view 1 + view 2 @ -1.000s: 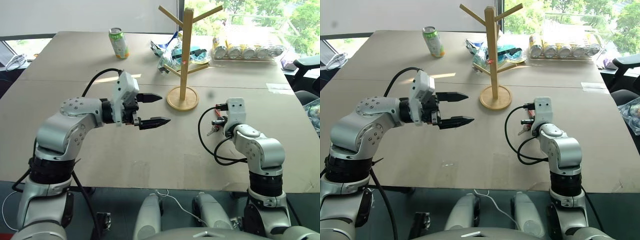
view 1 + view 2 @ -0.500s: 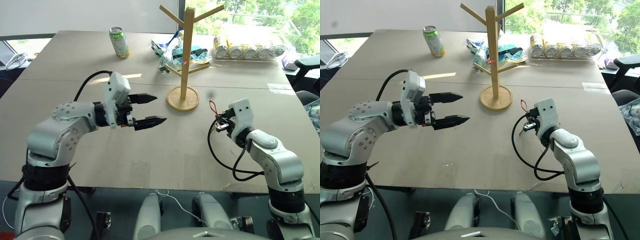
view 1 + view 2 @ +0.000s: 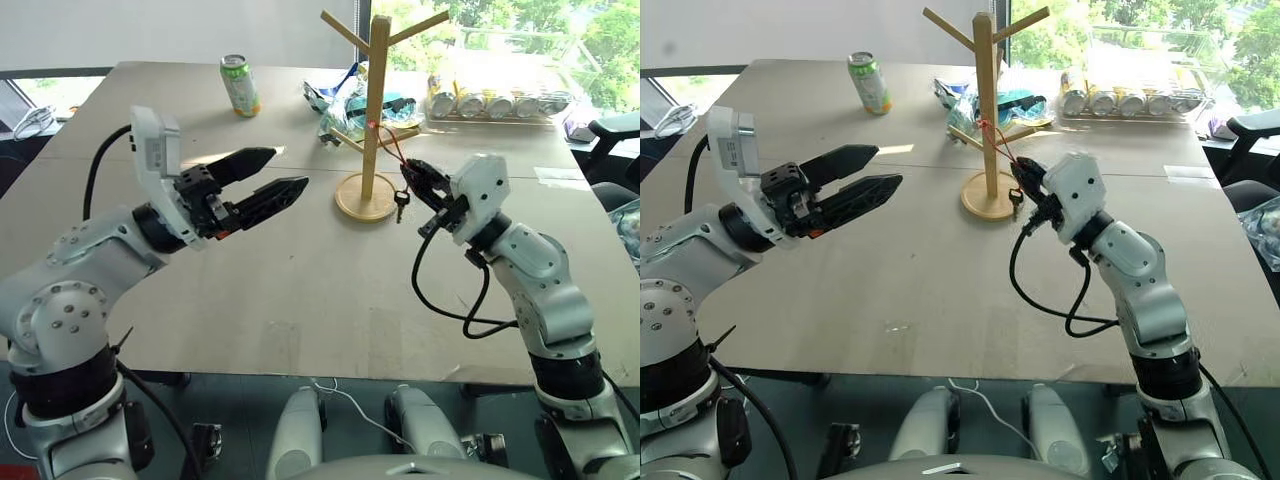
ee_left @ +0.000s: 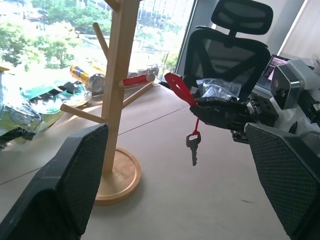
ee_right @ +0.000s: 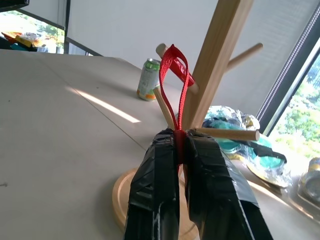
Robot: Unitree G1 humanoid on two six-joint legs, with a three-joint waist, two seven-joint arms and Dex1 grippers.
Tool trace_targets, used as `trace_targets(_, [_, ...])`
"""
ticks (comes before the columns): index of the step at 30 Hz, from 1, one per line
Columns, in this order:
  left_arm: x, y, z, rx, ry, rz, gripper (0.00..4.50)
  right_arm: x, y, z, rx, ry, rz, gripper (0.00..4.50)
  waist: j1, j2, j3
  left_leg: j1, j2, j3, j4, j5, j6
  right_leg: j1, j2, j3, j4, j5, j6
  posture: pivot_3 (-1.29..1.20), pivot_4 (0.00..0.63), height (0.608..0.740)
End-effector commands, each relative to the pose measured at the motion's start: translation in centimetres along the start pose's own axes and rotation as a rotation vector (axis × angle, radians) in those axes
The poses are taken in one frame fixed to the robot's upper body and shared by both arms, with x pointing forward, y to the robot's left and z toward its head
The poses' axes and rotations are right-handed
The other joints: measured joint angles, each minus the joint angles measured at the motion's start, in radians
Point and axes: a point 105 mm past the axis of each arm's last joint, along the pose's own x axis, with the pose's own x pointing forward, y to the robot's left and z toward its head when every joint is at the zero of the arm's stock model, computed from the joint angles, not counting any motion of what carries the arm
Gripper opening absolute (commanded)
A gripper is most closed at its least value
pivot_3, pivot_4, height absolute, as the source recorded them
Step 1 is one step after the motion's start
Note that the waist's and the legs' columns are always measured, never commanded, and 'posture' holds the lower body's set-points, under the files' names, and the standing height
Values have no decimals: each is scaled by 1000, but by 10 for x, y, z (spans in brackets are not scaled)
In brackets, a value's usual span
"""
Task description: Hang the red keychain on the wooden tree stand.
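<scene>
One wooden tree stand (image 3: 373, 110) sits on the table (image 3: 300, 290) and serves as the reference point. One red keychain (image 4: 186, 114) is present: the right gripper (image 3: 418, 178) is clamped on its strap, holding it in the air just beside the stand's pole, on the side toward the robot's right. In the right wrist view the red loop (image 5: 176, 85) rises upright from between the pressed-together fingers (image 5: 152, 190), in front of the pole and its pegs; from this angle it cannot be determined whether the loop touches a peg. One silver key (image 4: 192, 145) hangs below the right gripper, above the table and clear of the stand's round base (image 4: 120, 175). The left gripper (image 3: 262, 178) is raised well to the left of the stand, its two fingers spread apart and grasping nothing. One green drink can (image 3: 238, 85) stands upright beyond and to the left of the stand. Beyond the stand lies a pile of blue and green packaging (image 3: 345, 100); its contents are hard to make out and the pole partly hides it. To the right of the stand, farther back, is one clear tray of cans (image 3: 495, 100); their count is uncertain. The stand's topmost branches are cut off in the left wrist view.
</scene>
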Motion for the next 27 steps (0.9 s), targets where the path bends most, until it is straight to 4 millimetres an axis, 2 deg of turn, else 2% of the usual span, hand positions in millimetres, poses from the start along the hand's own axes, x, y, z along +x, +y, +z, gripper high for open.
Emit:
trace_targets(1, [-6,-10,13,49,-48,4,4500,15,-3,18,-63,-98,12,55,0,0,0,0,0,0,0,0,0,0,0,0,0,0,0,0,150,732])
trace_targets(9, [-11,-9,17,74,-42,32,4500,34,-5,15,-91,-123,28,55,2,0,0,0,0,0,0,0,0,0,0,0,0,0,-1,0,150,732])
trace_targets(20, [-12,-8,18,89,-30,36,4500,34,-7,5,-101,-83,6,55,2,0,0,0,0,0,0,0,0,0,0,0,1,0,-1,0,150,732])
trace_targets(27, [-10,-7,18,101,-29,33,4500,37,-12,-12,-173,14,-20,55,1,0,0,0,0,0,0,0,0,0,0,0,1,0,-1,0,150,732])
